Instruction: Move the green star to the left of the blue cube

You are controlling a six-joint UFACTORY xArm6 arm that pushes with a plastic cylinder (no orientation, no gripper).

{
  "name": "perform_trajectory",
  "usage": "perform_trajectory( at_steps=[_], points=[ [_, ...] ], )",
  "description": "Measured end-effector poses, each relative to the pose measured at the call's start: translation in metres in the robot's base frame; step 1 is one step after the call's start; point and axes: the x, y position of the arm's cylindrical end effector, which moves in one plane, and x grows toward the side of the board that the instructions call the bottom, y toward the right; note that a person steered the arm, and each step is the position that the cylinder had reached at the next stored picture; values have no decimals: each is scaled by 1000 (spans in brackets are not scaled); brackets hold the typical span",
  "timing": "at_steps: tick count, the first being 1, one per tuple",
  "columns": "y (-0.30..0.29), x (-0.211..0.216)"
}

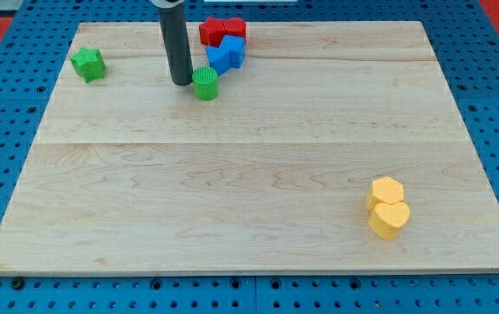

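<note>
The green star (88, 64) lies near the board's top left corner. The blue cube (235, 47) sits at the top centre, touching another blue block (219, 60) on its left and a red block (222, 30) above. My tip (182, 83) rests on the board just left of a green cylinder (205, 84), well to the right of the green star and left of and below the blue blocks.
A yellow hexagon (387, 189) and a yellow heart (390, 220) sit together at the lower right. The wooden board (249, 166) lies on a blue pegboard surface.
</note>
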Motion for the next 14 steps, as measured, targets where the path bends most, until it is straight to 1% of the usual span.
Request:
perform_trajectory(
  at_steps=[1,2,3,4,5,6,7,8,9,10,11,12,13,14],
  points=[
    [1,24],
    [69,20],
    [87,2],
    [50,32],
    [-62,29],
    [-171,9],
    [-204,-16],
    [-154,-38],
    [-67,-39],
    [-88,-43],
    [-83,-52],
    [-12,-63],
    [-9,-50],
    [5,22]
  ],
)
